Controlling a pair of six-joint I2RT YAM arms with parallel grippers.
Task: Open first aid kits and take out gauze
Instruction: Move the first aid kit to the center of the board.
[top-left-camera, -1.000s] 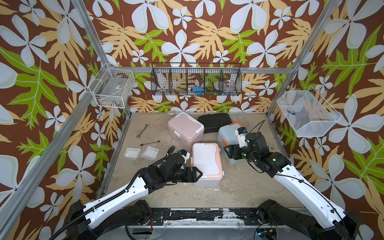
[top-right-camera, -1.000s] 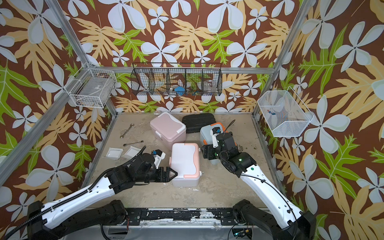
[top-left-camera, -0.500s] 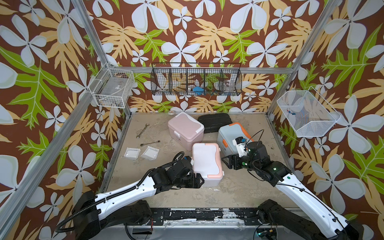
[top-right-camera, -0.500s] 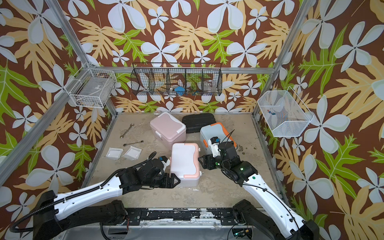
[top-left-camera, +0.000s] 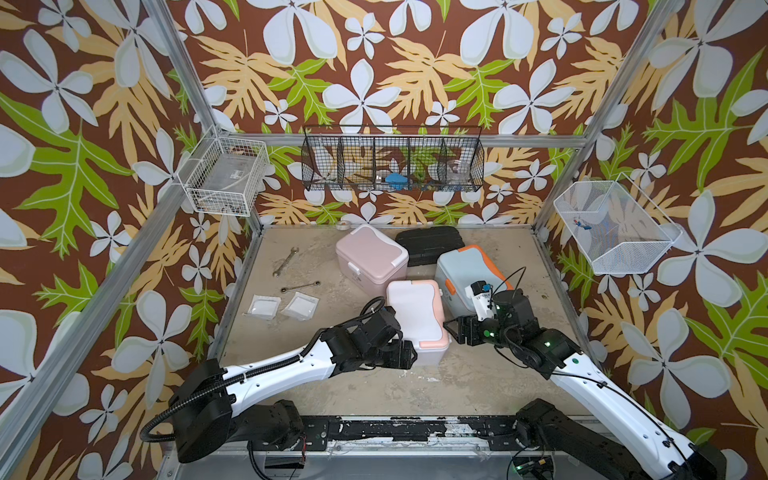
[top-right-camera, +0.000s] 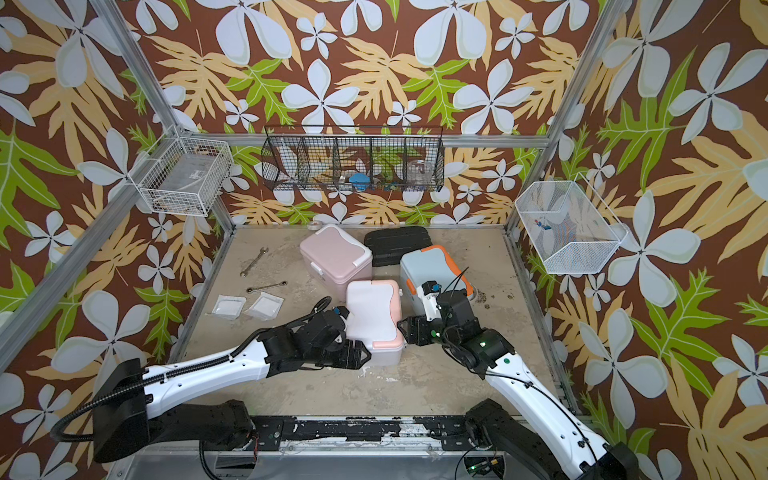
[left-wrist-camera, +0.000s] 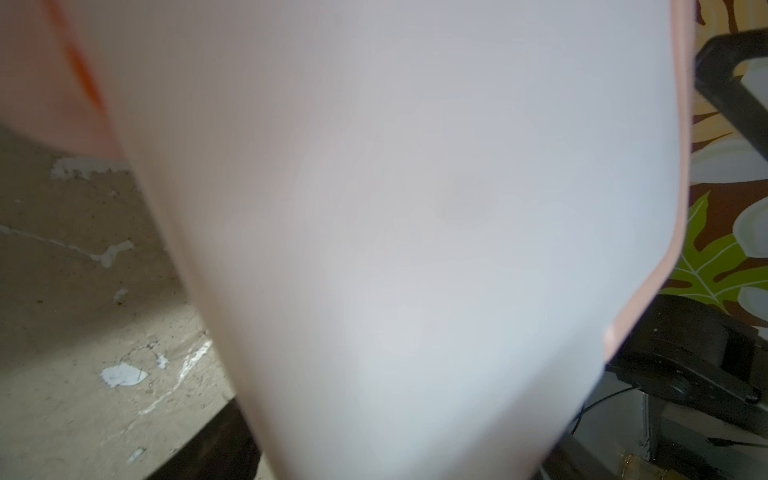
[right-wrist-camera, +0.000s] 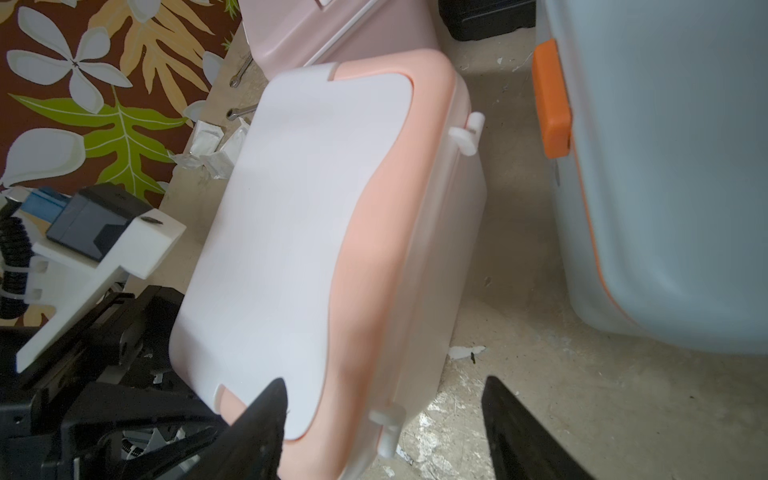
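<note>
A worn beige tabletop (top-left-camera: 332, 386) sits inside walls papered with large flowers and leaves. In the right wrist view the right gripper (right-wrist-camera: 384, 380) shows two dark fingers (right-wrist-camera: 266, 419) spread wide. One overlaps the near corner of the white-and-peach first aid kit (right-wrist-camera: 291, 232), and the other hangs over bare table beside that kit's side. Nothing is pinched between them.

The left gripper (top-left-camera: 405, 355) sits against the same kit's near left corner in both top views. Its wrist camera is filled by the kit's blurred pale side, but its fingers are spread wide.

The kit is a rounded box with a flat white lid panel, a peach rim band, a translucent whitish body and small white pegs on its side. Its lid is down. It stands mid-table, just in front of the pink kit (top-left-camera: 370, 257). The light blue kit (top-left-camera: 465, 266) is just to its right, orange latch facing it. A flat black case (top-left-camera: 430, 245) lies behind them.

Two gauze packets (top-left-camera: 262, 306), white squares in clear wrap, lie flat side by side well to the left, with two wrenches (top-left-camera: 300, 286) just beyond them.
</note>
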